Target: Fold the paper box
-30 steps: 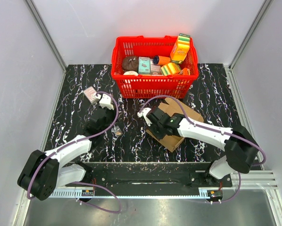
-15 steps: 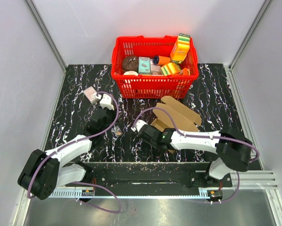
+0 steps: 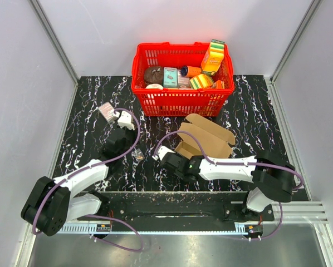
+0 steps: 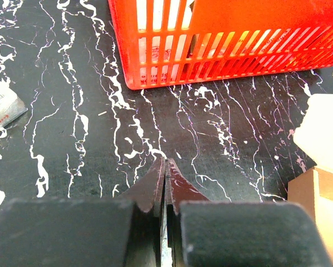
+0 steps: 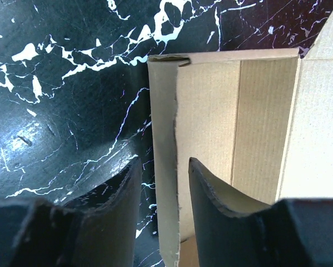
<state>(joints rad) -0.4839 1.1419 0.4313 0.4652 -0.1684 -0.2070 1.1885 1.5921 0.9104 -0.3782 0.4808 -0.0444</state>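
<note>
The paper box (image 3: 206,135), plain brown cardboard, lies partly unfolded on the table in front of the red basket, its flaps spread. In the right wrist view one upright wall of the box (image 5: 165,167) stands between the jaws of my right gripper (image 5: 163,162), with a gap on each side. That gripper (image 3: 182,156) is open at the box's left end. My left gripper (image 3: 123,127) rests further left, away from the box. Its fingers are shut with nothing between them (image 4: 165,161), just above the black table. A corner of the box (image 4: 318,196) shows at the lower right of the left wrist view.
A red basket (image 3: 180,103) full of colourful packages stands at the back, close behind the box; its slatted wall (image 4: 211,55) faces the left gripper. A small pinkish-grey box (image 3: 106,111) lies at the left. A small scrap (image 3: 138,156) lies between the arms.
My right arm has swung left and toward the near edge. Its jaws, shut before, now stand open round the box's wall. The box has uncovered and shifted. The left arm has not moved.
</note>
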